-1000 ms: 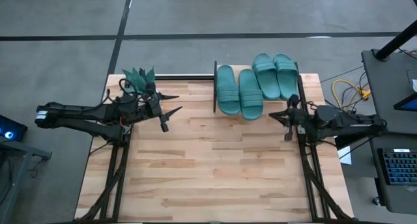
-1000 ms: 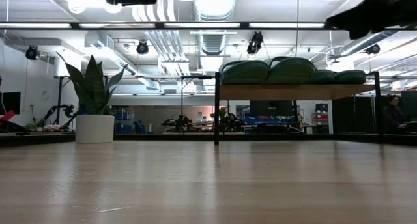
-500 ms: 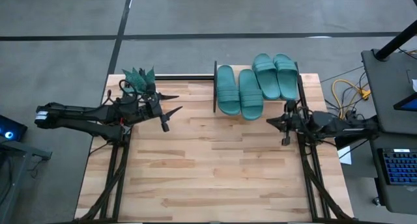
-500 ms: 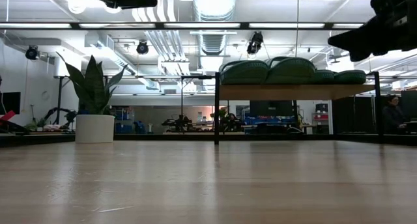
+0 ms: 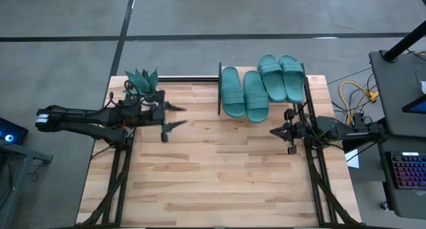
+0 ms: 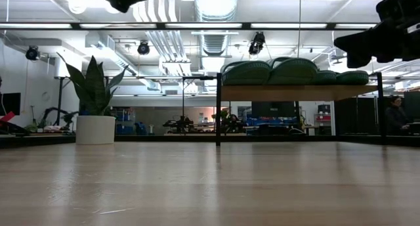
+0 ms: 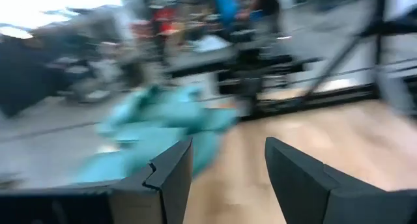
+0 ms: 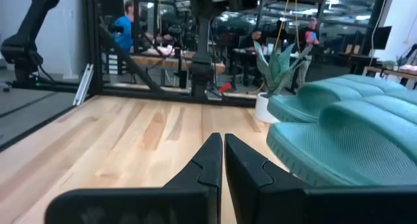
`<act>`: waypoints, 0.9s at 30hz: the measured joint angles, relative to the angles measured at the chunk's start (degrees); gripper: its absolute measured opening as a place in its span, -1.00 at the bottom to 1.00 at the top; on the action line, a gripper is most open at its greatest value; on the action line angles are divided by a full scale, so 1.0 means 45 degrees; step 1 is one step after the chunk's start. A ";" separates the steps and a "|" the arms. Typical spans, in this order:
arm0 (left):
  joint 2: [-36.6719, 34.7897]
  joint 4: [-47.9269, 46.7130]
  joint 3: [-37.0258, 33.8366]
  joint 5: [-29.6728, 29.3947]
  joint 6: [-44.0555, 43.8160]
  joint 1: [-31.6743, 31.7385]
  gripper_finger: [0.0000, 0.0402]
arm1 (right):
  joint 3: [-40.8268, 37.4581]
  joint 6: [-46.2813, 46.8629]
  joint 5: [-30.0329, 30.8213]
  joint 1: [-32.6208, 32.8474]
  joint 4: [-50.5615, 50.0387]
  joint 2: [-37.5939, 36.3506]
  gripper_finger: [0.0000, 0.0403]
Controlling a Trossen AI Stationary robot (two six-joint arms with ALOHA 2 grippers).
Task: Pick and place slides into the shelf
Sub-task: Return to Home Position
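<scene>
Four slides (image 5: pixel 245 94) sat on the shelf (image 6: pixel 298 92) at the wooden table's (image 5: pixel 213 182) far edge, ceiling ducts (image 6: pixel 213 39) beyond. The left gripper (image 5: pixel 174 116) was partly open; the right gripper (image 5: pixel 276 131) was pinched closed.

Four matching teal-green rubber slide sandals (image 5: pixel 256 96), each with one wide strap facing up, lie side by side on a low shelf (image 6: pixel 298 92) with a light-wood board and a thin black metal frame. Two reach the board's near edge; the other two sit farther back, slightly angled. The shelf stands upright at the far edge of the wooden tabletop (image 5: pixel 213 169).
</scene>
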 joint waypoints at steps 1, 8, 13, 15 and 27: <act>-0.0003 -0.0153 -0.0035 0.0599 -0.0325 0.0012 -0.12 | 0.0000 -0.0002 0.0003 0.0000 -0.0027 0.0009 -0.96; -0.0846 -0.2260 -0.0284 0.1118 -0.1470 0.0448 -0.13 | 0.0000 0.0058 0.0003 0.0000 -0.0017 0.0027 -0.96; -0.1939 -0.2018 -0.1783 0.1115 -0.1164 0.0744 -0.13 | 0.0000 0.0058 0.0003 0.0000 -0.0157 0.0027 -0.96; -0.2288 -0.1020 -0.2843 0.1118 -0.1396 0.0778 -0.13 | 0.0000 0.0058 -0.0001 0.0000 -0.0217 0.0041 -0.96; -0.3535 0.4163 -0.7036 0.0366 -0.0047 0.0783 -0.40 | 0.0005 -0.0005 -0.0002 0.0000 -0.0258 0.0513 -0.96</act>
